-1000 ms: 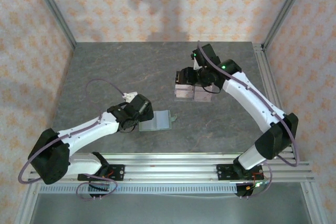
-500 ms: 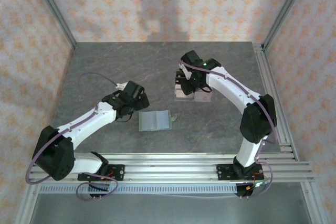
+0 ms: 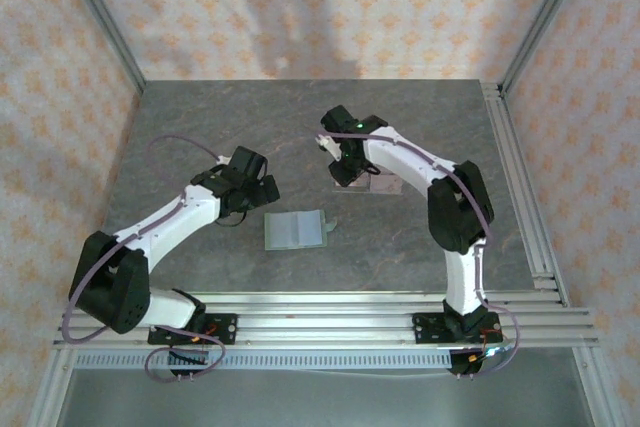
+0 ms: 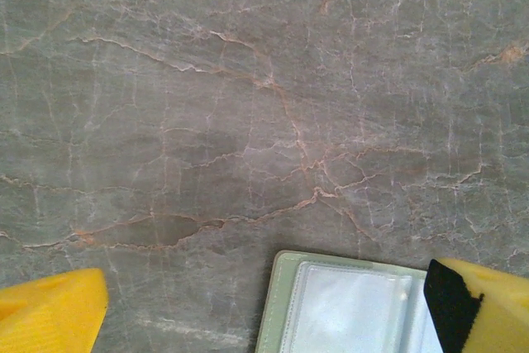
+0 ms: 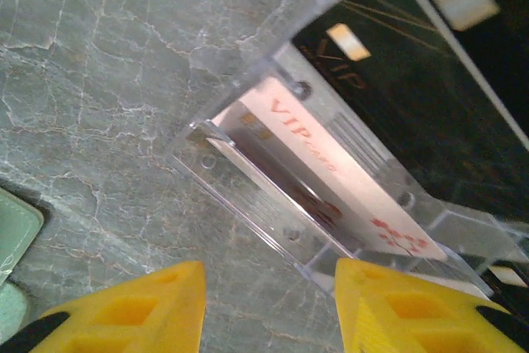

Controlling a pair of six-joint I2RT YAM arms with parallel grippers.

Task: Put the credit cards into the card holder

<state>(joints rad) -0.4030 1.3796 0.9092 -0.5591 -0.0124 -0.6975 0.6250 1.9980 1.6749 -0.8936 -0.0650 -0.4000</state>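
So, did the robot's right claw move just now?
Yes. The right gripper swung to the left along the clear rack, which stayed put. It was over the rack before and is now at the rack's left end.

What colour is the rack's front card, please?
The card is pale pink, red lettering; right wrist view.

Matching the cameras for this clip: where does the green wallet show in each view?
Top external: the green wallet lies flat, just below and left of the picture's centre.
Left wrist: at the bottom edge, right of centre, cut off by the frame.
Right wrist: a green corner at the left edge, low down.
Shared landmark: the grey veined tabletop under it.
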